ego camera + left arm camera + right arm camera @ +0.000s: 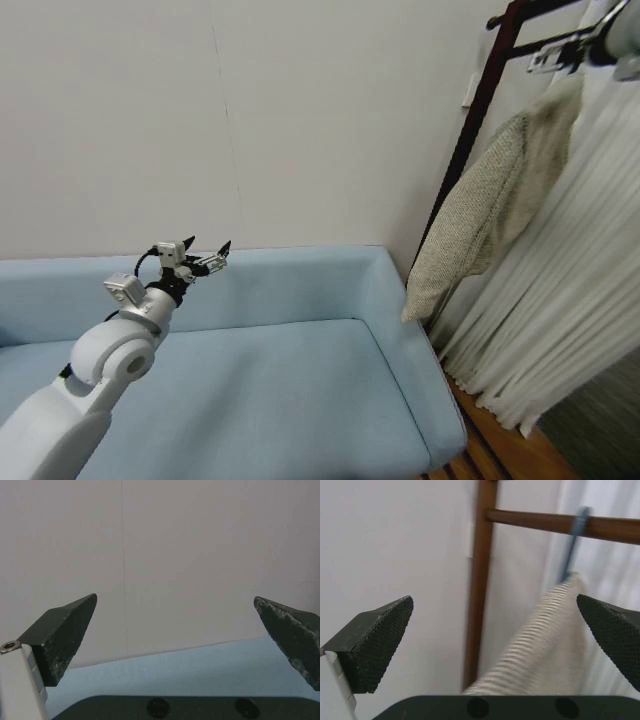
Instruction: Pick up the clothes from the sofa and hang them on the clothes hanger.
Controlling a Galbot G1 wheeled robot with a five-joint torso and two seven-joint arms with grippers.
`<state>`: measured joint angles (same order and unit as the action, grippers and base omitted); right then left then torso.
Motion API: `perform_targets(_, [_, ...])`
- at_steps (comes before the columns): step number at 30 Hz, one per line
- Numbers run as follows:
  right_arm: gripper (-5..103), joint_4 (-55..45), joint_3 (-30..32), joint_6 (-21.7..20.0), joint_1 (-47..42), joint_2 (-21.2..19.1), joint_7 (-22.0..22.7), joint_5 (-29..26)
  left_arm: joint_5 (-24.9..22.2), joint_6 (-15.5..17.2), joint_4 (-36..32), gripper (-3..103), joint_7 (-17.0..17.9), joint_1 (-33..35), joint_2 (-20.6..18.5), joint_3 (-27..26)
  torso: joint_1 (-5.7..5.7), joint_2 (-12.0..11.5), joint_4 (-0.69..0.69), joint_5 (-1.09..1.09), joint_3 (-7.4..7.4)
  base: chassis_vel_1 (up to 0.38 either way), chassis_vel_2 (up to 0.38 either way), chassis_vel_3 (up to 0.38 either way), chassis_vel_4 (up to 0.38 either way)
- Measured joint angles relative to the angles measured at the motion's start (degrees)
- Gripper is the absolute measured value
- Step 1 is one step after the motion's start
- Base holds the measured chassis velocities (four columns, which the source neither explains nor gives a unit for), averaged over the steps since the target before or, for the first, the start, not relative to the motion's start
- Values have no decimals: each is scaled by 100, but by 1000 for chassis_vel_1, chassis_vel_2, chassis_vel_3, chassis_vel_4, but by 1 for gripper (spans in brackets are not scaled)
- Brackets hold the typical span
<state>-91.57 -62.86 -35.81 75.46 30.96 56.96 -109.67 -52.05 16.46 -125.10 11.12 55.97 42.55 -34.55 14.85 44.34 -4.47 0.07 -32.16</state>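
- Pale wall (300, 120) behind; white curtain (570, 290) along the right.
- Right gripper (494, 600): jaws spread wide with nothing between them, raised beside the top bar (545, 522) of the rack.
- Beige knit garment (480, 210): just ahead of that gripper. It hangs from the bar and drapes down past the sofa's right end. Its lower hem is near the sofa arm; I cannot tell if they touch.
- Dark wooden rack (470, 140): upright post beyond the sofa's right end, in front of the curtain.
- Left gripper (209, 248): jaws wide apart and empty, held above the sofa's back edge toward its left end, facing the wall.
- Light blue sofa (300, 380): runs below the left arm.
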Motion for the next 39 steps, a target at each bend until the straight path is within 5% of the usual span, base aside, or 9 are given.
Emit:
perform_targets(4, [100, -180, 298, 162, -320, 5, -459, 64, -38, -81, -30, 100, -72, 194, 10, -209, 0, -1, 2, -1, -1, 0, 0, 0, 0])
perform_targets(14, [100, -790, 1612, 1354, -2366, 28, -2671, 678, 46, -394, -260, 100, -400, 1544, 276, -1234, 0, 0, 0, 1, -1, 0, 0, 0, 0])
perform_targets(25, [100, -911, 1701, 2254, -4019, 688, -3265, 1938, 781, -589, -434, 100, -609, 2133, 609, -1505, 2, 0, 2, 1, -1, 0, 0, 0, 0])
perform_targets(32, [100, -1300, 2073, 2948, -5965, 793, -3518, 3074, 1532, -920, -484, 100, -632, 2826, 1383, -1543, 2, -1, 2, 2, -2, 0, 0, 0, 0])
perform_targets(37, [100, -1870, 3138, 3118, -7986, 372, -3882, 4302, 2352, -1205, -402, 100, -630, 3382, 2148, -1306, 1, -1, -2, 4, -1, 0, 0, 0, 0])
perform_targets(39, [100, -2160, 4152, 3220, -9419, 240, -3997, 4999, 2795, -1367, -361, 100, -624, 3634, 2534, -1183, 1, 0, -4, 6, 1, 0, 0, 0, 0])
